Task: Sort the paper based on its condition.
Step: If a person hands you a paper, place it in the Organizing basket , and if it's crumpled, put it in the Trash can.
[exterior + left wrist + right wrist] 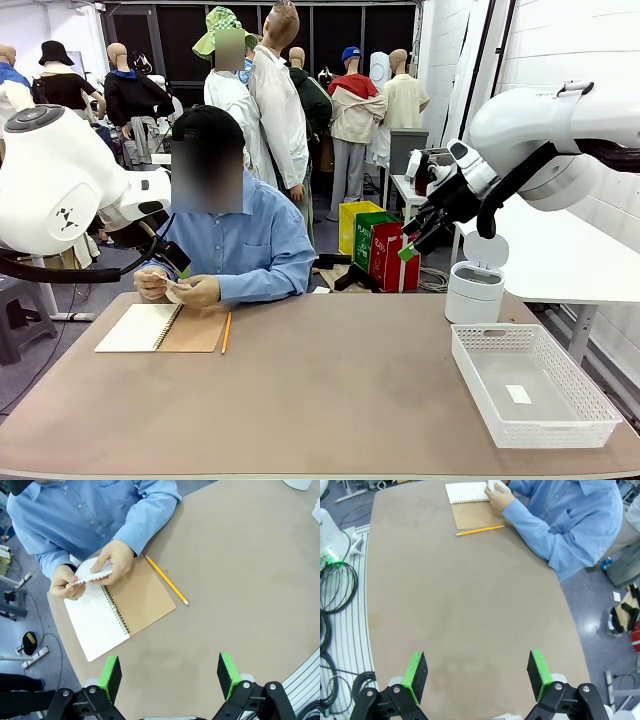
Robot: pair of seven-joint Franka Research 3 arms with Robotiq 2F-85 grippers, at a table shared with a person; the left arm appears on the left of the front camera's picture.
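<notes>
My left gripper [169, 674] and right gripper [477, 674] hang wide open, empty, while a person [100, 510] holds the paper [94, 576] far left.

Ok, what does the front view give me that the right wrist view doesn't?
Front: the white basket with a small scrap inside, and the white bin beyond it. Right wrist: cables on the ribbed metal platform beside the table. Both: the person's hands holding the paper above the open notebook, the pencil, and the open right gripper.
</notes>
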